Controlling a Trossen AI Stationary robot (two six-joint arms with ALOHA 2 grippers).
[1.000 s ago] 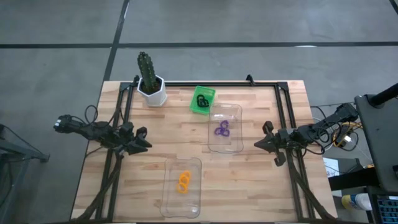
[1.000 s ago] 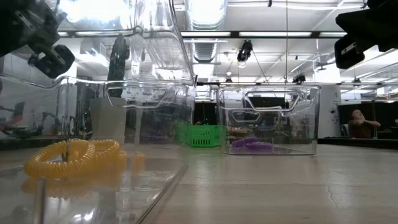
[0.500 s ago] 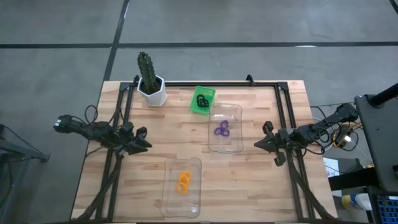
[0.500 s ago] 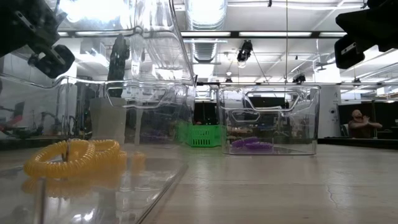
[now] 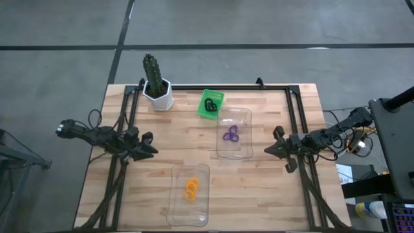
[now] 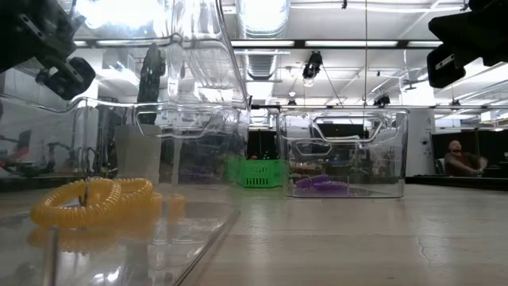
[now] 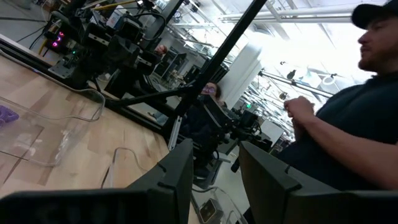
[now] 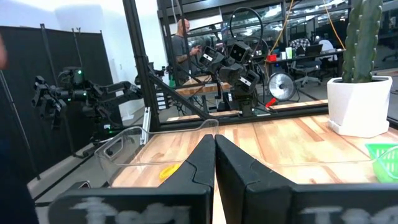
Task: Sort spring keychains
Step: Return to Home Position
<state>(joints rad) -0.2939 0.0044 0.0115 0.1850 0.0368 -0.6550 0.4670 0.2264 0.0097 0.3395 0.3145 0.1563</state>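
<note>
Nearest the front edge, the orange springs (image 5: 191,189) lie bunched on the floor of the near tray (image 5: 195,212). From table height they look yellow. Farther back, my two arms reach in from the sides above the table, well apart, with their tips pointing at each other. My left claw (image 5: 150,149) hangs over bare wood near that tray's far left corner, its fingers a little apart with nothing between them. My right claw (image 5: 268,150) hangs near the right side of the far tray (image 5: 237,153), fingers pressed together and holding nothing. In that tray the purple springs (image 5: 231,134) lie in a clump. Just beyond its far left corner is the green bin (image 5: 217,96), which holds the black springs (image 5: 208,103). Farthest back on the left is a cactus (image 5: 151,68) in a white pot (image 5: 160,98). Past the table, a person (image 6: 456,155) sits in the room.
</note>
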